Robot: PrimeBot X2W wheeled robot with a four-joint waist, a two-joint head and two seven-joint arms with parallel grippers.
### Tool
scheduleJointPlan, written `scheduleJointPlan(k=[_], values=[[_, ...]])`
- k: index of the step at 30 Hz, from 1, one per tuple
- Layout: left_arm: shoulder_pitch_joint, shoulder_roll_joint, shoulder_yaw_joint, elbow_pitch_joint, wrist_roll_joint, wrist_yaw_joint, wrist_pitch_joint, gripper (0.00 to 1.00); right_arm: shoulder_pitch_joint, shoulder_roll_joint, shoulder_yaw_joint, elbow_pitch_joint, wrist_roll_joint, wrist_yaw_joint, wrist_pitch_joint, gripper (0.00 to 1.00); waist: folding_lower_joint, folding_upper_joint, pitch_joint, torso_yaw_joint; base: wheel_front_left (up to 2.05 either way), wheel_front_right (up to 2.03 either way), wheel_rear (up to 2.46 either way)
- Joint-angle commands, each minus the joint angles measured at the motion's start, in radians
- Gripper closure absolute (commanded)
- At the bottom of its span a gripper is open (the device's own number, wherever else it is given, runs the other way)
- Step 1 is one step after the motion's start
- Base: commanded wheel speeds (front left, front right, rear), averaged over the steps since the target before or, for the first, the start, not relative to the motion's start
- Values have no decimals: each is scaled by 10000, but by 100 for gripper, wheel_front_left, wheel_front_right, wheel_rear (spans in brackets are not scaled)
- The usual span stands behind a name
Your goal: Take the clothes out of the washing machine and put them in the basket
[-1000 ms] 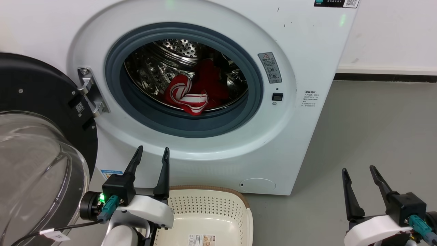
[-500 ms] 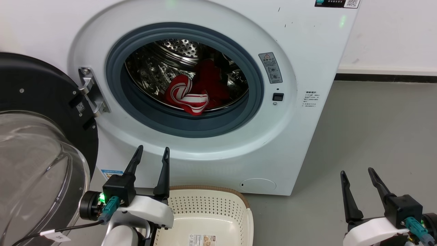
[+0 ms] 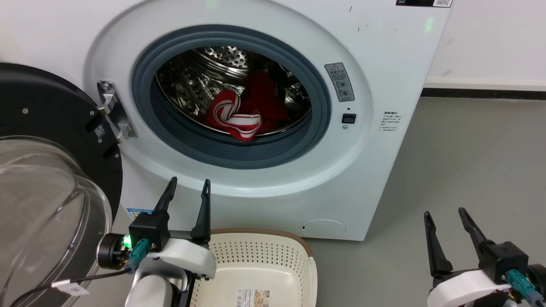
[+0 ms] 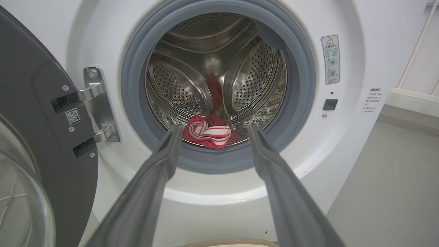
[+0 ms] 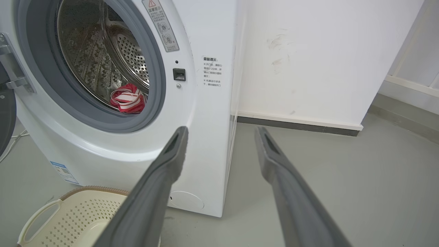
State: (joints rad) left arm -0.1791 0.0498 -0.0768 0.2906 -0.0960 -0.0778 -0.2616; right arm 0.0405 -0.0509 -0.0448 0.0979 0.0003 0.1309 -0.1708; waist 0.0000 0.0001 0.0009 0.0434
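Change: head camera has shifted slightly; nothing else has plainly moved.
Washer (image 3: 384,64): faces the robot, nothing taken out yet.
Door (image 3: 42,128): swung wide to the left, leaving the porthole free for a reach.
Basket (image 3: 273,233): on the floor just before the washer, under the porthole, so the carry is short.
Left gripper (image 3: 190,181): fingers spread, holding nothing, aimed up at the porthole; likely the reaching arm.
Right gripper (image 3: 443,212): fingers parted, holding nothing, well off to the right, out of the way.
Clothes (image 3: 232,117): in the drum (image 3: 192,81) near its front lip, striped piece foremost, plain red behind.
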Motion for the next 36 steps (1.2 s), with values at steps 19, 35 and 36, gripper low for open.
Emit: scheduleJointPlan(k=[19, 35, 36], values=[[-5137, 429, 208, 2279, 536, 283, -40, 0, -1771, 15, 813, -1800, -136, -3, 28, 0, 0, -1, 4329, -833, 0, 0, 0], [-9413, 1327, -62, 6442, 819, 58, 910, 0, -2730, 15, 1976, -916, 320, -5, -487, 0, 0, -1, 5971, -1668, 0, 0, 0], [-9657, 1397, -118, 6771, 856, 8, 1167, 0, -2763, 16, 2034, -841, 365, -3, -523, 0, 0, -1, 5979, -1734, 0, 0, 0]])
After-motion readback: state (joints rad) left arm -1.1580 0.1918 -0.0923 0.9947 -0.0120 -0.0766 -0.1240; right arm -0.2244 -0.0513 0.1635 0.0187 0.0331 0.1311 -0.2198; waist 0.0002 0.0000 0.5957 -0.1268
